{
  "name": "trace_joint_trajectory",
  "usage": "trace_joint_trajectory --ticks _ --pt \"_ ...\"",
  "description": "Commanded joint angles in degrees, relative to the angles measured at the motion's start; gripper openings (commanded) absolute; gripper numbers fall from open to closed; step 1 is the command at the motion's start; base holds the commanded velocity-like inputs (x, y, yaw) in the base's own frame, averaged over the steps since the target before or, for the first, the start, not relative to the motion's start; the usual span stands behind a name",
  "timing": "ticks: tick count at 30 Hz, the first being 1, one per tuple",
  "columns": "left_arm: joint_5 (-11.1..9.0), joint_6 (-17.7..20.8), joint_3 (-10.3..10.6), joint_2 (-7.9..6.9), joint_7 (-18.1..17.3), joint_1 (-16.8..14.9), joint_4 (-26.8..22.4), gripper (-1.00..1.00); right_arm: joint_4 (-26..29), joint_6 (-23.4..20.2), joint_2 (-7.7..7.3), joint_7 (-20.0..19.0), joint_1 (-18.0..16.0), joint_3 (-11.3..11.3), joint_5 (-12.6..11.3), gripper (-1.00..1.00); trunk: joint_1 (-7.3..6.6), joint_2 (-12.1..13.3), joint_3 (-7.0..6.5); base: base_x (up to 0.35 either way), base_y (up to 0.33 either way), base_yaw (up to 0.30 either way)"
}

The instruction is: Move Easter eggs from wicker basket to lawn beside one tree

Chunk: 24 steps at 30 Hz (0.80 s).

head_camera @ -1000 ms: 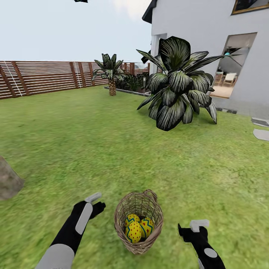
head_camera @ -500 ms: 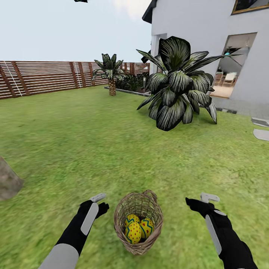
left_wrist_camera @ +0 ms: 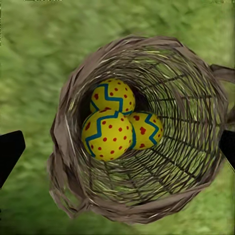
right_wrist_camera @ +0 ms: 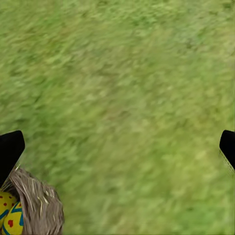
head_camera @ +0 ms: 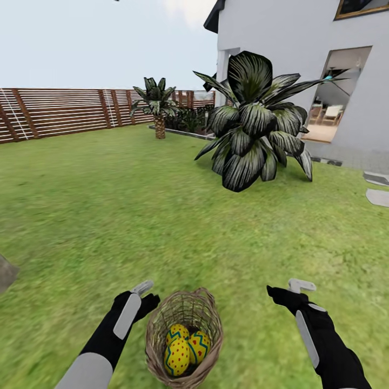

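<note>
The round brown wicker basket [head_camera: 183, 335] stands on the lawn [head_camera: 135, 216] just in front of me, between my two arms. Three yellow Easter eggs [head_camera: 183, 346] with blue zigzags and red dots lie together in its bottom. My left gripper [head_camera: 147, 294] is open beside the basket's left rim; the left wrist view looks straight down into the basket [left_wrist_camera: 196, 122] at the eggs [left_wrist_camera: 107, 134]. My right gripper [head_camera: 289, 290] is open over bare grass to the basket's right, and the right wrist view catches the basket's rim [right_wrist_camera: 39, 205]. A grey-brown trunk base [head_camera: 5, 273] shows at the far left edge.
A large dark-leaved bush [head_camera: 251, 124] stands ahead on the right, before the white house [head_camera: 302, 54]. A small palm [head_camera: 158, 102] grows by the brown slat fence [head_camera: 54, 111] at the back. Paving stones [head_camera: 378, 194] lie at the far right. Open grass spreads ahead and left.
My right arm rose and reached forward to the basket's right. The whole view then shifted, so the basket and trunk now sit lower and further left in the picture.
</note>
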<state>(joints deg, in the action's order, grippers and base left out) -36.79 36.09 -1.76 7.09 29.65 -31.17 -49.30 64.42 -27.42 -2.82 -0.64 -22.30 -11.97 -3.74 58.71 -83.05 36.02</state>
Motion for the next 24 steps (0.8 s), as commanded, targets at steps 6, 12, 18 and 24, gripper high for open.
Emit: trace_joint_trajectory --ticks 6,12,18,24 --pt "-0.6 -4.3 -0.3 -0.02 0.5 0.0 5.1 1.00 0.0 -0.2 0.08 -0.1 0.0 -0.1 -0.4 1.00 0.01 0.0 0.06 0.043 -0.040 0.000" --pt "-0.9 -12.2 -0.3 0.19 0.5 0.0 13.1 1.00 0.0 -0.1 0.09 0.0 0.0 -0.1 -0.3 1.00 0.01 0.0 0.06 0.002 -0.002 0.000" --pt "-3.7 -19.0 -0.3 0.51 0.5 0.0 17.7 1.00 -0.1 -0.1 0.10 0.0 0.0 -0.1 -0.3 1.00 0.01 0.0 0.06 0.000 0.000 0.000" --pt "-4.1 -21.1 -0.1 1.18 0.2 0.0 19.1 1.00 -0.2 -0.1 0.13 0.0 0.0 -0.1 -0.3 1.00 0.01 0.0 0.06 0.000 0.000 0.000"
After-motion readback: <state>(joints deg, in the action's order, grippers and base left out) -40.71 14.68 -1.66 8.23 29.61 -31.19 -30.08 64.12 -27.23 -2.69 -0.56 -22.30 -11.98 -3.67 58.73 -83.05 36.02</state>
